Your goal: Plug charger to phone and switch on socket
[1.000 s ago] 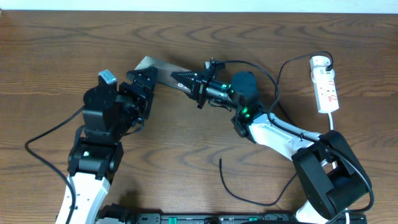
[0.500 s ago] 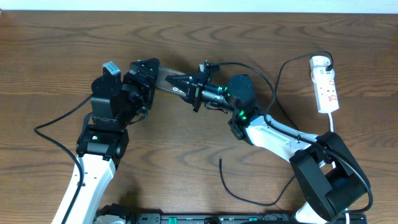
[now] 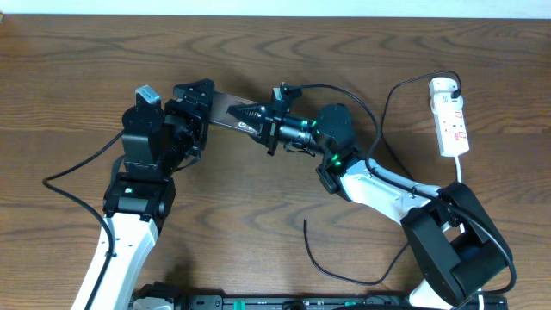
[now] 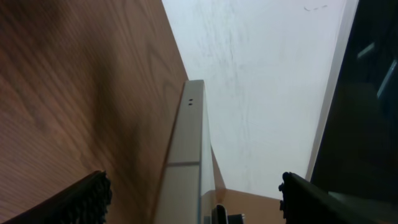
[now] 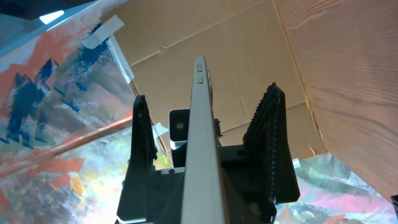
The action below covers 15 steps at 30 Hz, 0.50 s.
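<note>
Both phone (image 3: 225, 103), R tool (image 3: 251, 114) shifted left.

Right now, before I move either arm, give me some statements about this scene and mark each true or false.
1. The right gripper is shut on the flat dark-grey rectangular phone. True.
2. The thin black charger cable is plugged into the phone. False: its free tip lies on the brown wooden table, apart from the phone.
3. The left gripper is open, with the phone's other end between its fingers. True.
4. The long white power strip lies beside the left gripper. False: it lies at the right side of the table, far from both grippers.
</note>
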Each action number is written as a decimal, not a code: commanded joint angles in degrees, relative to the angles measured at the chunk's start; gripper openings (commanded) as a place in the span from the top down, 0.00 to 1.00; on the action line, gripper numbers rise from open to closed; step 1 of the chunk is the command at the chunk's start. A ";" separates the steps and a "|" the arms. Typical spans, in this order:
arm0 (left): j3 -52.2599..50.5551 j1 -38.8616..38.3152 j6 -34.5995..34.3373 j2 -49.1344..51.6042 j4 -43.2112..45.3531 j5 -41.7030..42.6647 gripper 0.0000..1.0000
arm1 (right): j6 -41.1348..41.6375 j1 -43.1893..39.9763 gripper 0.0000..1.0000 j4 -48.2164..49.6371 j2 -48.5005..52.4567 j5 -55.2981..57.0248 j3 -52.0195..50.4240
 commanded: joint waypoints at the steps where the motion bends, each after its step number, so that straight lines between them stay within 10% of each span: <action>1: 1.05 0.28 -2.38 0.20 0.09 -0.42 0.28 | 0.55 1.09 0.99 0.87 -0.26 -0.50 0.81; 5: 1.05 0.28 -5.14 0.20 0.11 -0.61 0.46 | 0.48 1.53 0.99 0.85 -0.26 -0.52 0.81; 15: 1.05 0.28 -5.46 0.20 0.09 -0.61 0.53 | -0.31 2.16 0.98 0.66 -0.26 -0.52 0.81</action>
